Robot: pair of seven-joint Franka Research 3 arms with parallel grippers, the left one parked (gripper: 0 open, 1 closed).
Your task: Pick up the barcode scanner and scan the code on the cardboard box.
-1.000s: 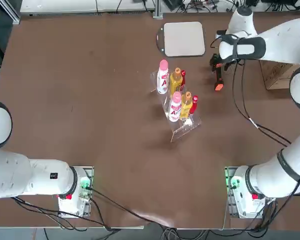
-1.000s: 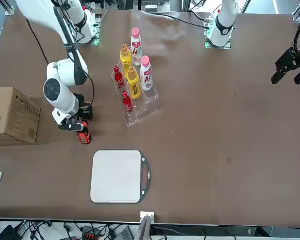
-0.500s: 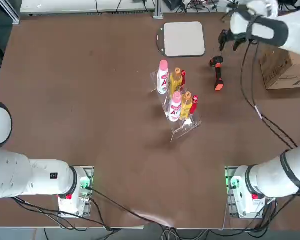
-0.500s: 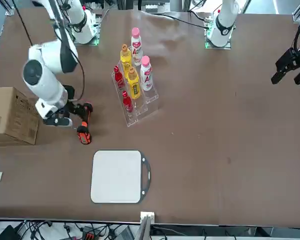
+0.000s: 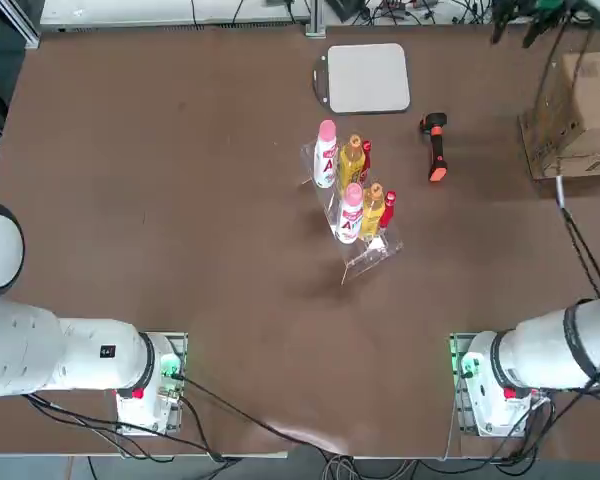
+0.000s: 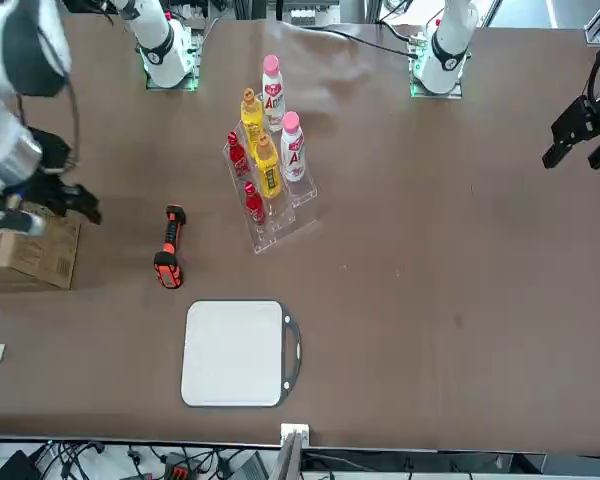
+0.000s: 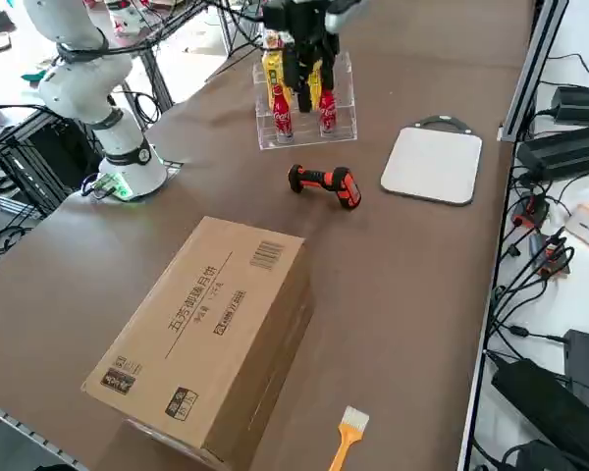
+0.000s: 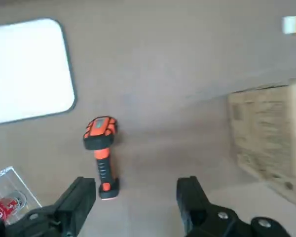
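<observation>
Now, the brown desk (image 5: 180, 200) stretches wide, and the biggest thing on it is the cardboard box (image 7: 201, 329), lying on its long side at the right edge, printed face and a barcode label turned upward, which would suit a scan from above. Another label shows on its end face in the front view. Far along the desk lies a pale board (image 5: 367, 77) with a dark handle, flat. Near the middle stands a clear tiered rack (image 5: 352, 200) of bottles, red, yellow and pink-capped, upright in rows.

The barcode scanner (image 5: 436, 147) lies on its side between rack and box, free of any hold, black head toward the far edge and orange end toward the near side.

The right gripper (image 8: 136, 202) hangs high above the desk, up over the gap between scanner and box, its jaws spread wide with nothing between them. That could fit either an approach or a withdrawal. In the top view the gripper is mostly cut off at the far edge; the front view crops the box.
</observation>
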